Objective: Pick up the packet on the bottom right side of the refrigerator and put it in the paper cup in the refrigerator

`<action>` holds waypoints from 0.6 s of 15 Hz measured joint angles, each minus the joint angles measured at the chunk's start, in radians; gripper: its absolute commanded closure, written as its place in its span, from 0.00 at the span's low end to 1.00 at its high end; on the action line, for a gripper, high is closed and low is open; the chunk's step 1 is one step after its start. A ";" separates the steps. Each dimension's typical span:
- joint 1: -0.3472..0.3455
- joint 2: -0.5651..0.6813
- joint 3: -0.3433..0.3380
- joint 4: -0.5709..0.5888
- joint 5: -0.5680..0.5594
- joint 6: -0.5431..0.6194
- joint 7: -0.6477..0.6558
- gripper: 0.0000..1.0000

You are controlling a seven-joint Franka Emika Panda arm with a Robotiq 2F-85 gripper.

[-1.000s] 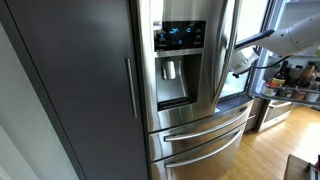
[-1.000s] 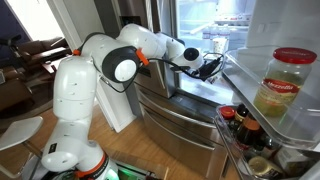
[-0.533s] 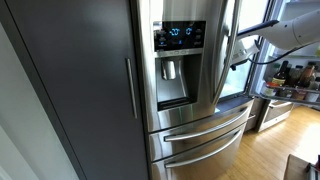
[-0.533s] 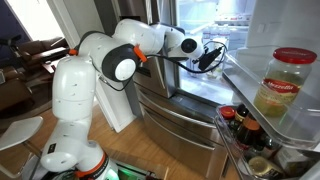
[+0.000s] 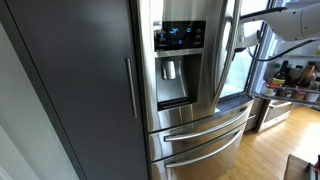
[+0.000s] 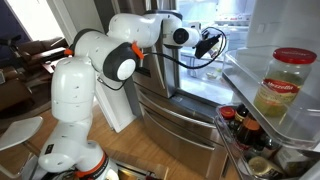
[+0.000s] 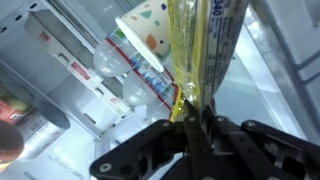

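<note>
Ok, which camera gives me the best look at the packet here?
The wrist view: the yellow packet is seen close up, pinched in the shut gripper, with the paper cup close by. In both exterior views the gripper is small and the packet cannot be made out.

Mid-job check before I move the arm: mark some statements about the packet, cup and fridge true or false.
1. The gripper is shut on the packet. True.
2. The packet lies inside the paper cup. False: it is in the gripper, outside the cup.
3. The refrigerator door with the dispenser panel is closed. True.
4. The jar in the open door shelf has a blue lid. False: the lid is red.
</note>
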 measured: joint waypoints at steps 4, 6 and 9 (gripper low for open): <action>-0.051 0.013 0.078 0.060 0.022 0.010 -0.023 0.98; -0.078 0.032 0.119 0.085 0.028 0.008 -0.040 0.98; -0.115 0.076 0.189 0.117 0.034 0.004 -0.084 0.92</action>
